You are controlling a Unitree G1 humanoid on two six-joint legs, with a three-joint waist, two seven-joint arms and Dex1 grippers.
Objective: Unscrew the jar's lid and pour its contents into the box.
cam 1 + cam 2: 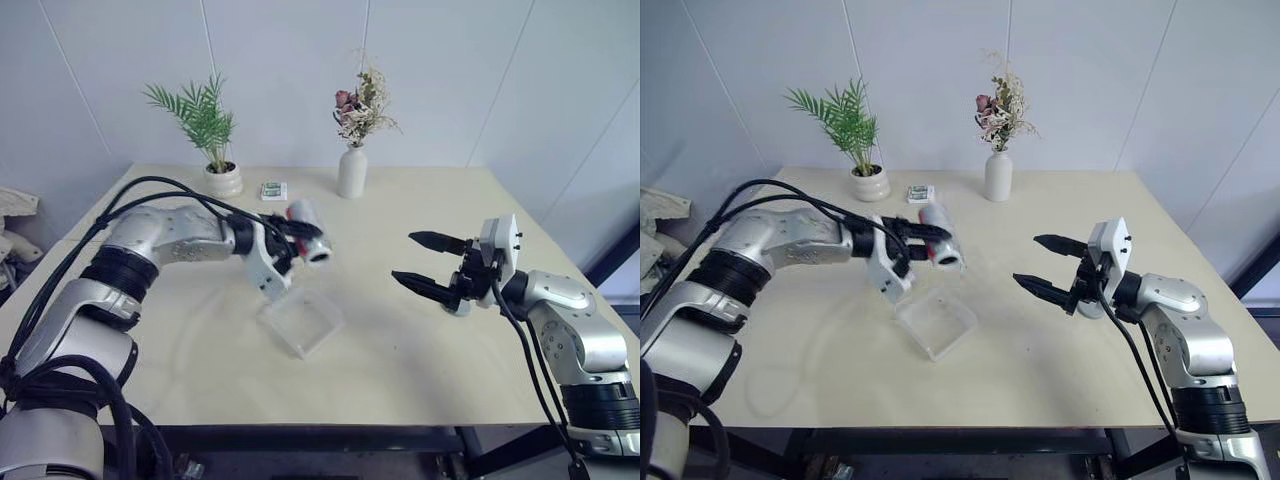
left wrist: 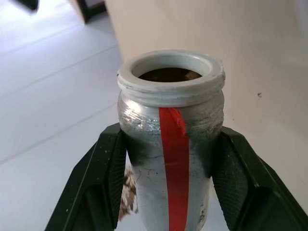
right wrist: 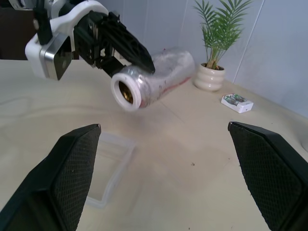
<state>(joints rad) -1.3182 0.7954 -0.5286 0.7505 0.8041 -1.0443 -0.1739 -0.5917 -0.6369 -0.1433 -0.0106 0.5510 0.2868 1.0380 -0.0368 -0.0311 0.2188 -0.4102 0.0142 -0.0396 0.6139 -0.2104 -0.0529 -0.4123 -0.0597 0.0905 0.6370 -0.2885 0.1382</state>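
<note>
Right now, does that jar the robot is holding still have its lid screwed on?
No. The jar in the left gripper shows an open white rim with something brown visible inside, and no cap covers it.

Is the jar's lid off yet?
Off: the jar, held in the left gripper, shows a bare open mouth.

The jar [image 1: 308,232] hangs over the box [image 1: 301,321] (plant pot [image 1: 223,180] behind).
</note>
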